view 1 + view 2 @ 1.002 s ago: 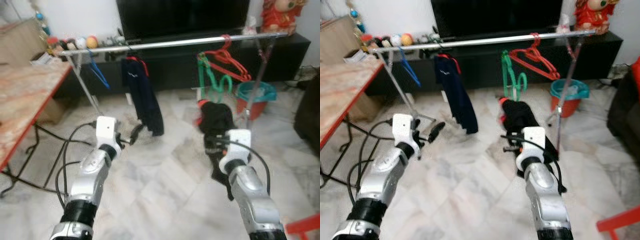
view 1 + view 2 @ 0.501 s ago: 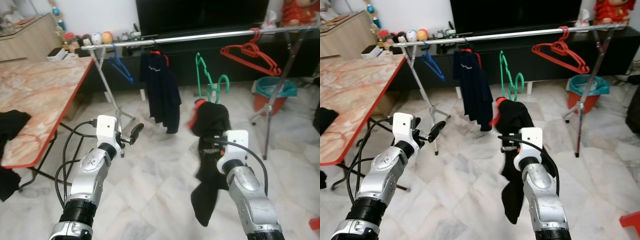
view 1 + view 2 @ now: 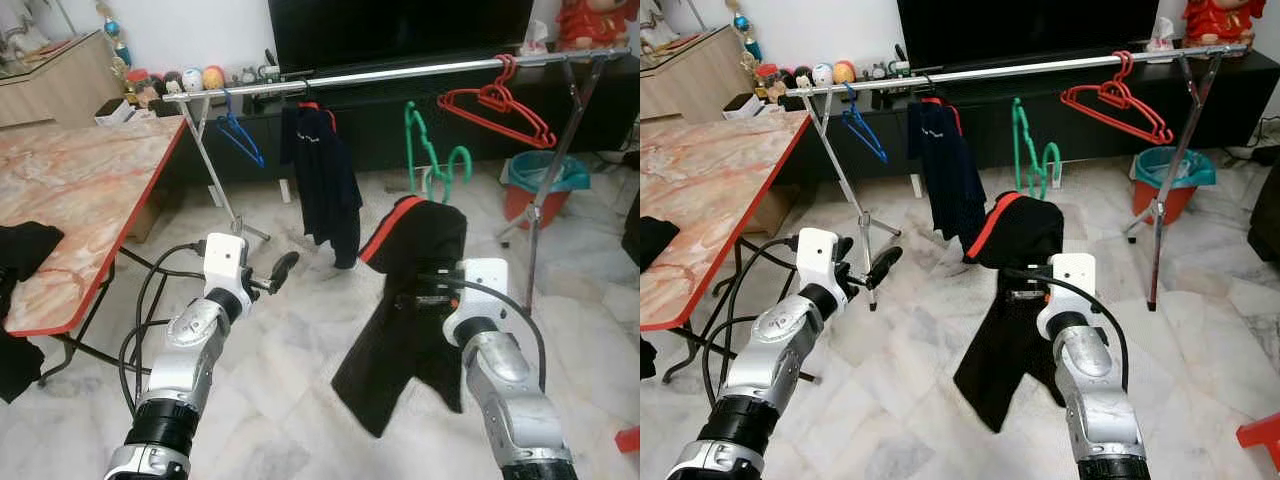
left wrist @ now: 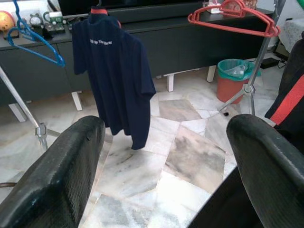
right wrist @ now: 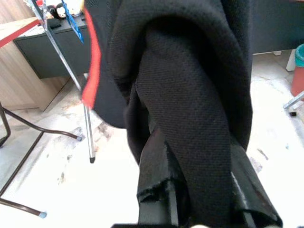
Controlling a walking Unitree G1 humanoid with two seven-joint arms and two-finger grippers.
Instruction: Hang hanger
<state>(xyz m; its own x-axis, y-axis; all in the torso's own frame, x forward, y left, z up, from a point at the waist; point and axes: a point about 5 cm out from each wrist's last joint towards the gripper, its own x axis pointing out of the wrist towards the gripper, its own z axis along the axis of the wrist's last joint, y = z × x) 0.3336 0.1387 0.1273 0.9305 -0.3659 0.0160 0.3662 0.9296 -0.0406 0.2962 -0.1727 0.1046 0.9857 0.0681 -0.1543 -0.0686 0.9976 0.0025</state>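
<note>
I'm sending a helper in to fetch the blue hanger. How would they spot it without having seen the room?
Find the silver rail in front of the black TV cabinet. Follow it to the end nearest the marble-top table; the blue hanger hangs there, bare, beside the navy shirt. It is the sole blue one; the other bare hangers are red.

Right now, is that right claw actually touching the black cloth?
Touching: the right wrist view shows the black garment pinched between the right gripper's fingers.

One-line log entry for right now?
right hand: shut on black shirt | left hand: open, free | rail: ahead
</note>
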